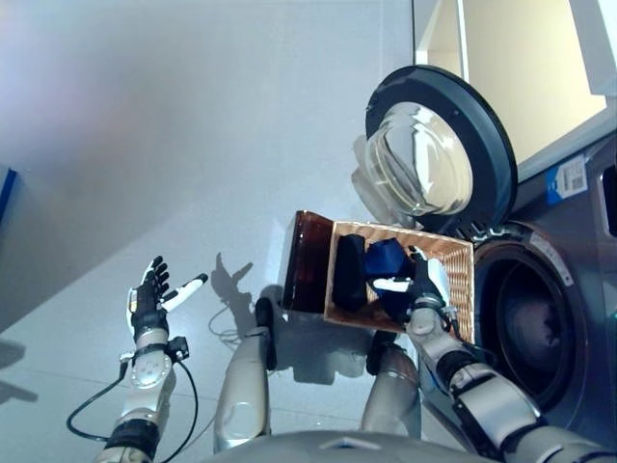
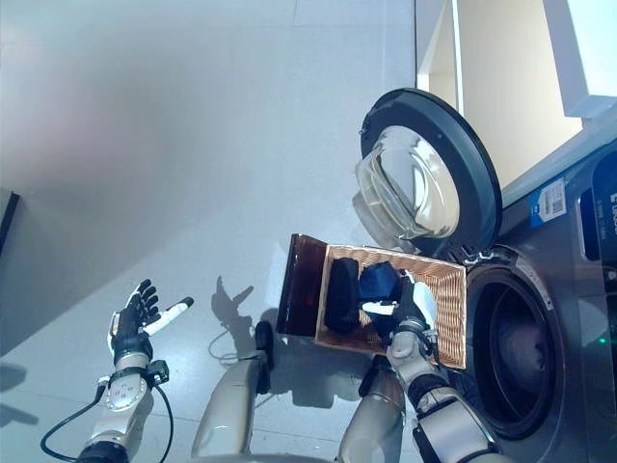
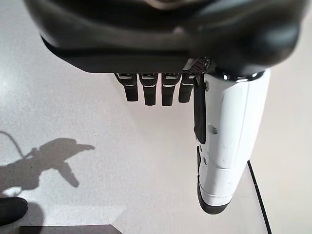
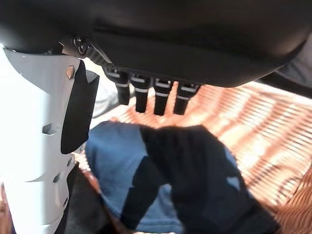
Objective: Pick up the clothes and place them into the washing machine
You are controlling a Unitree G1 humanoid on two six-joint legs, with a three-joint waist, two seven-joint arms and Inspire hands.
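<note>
Two hands showing: the left hand hangs over bare grey floor, fingers straight, empty. The right hand, fingers relaxed, hovers above blue and black clothes inside the woven wicker basket, beside the grey front-loading washing machine, its round glass door swung wide.

The round grey washing machine door stands wide open; the brown woven basket sits beside the dark drum hole.

A brown woven wicker basket holding dark and blue clothes sits on a dark red-brown stool, left of the grey front-loading washing machine, below its open round door.
</note>
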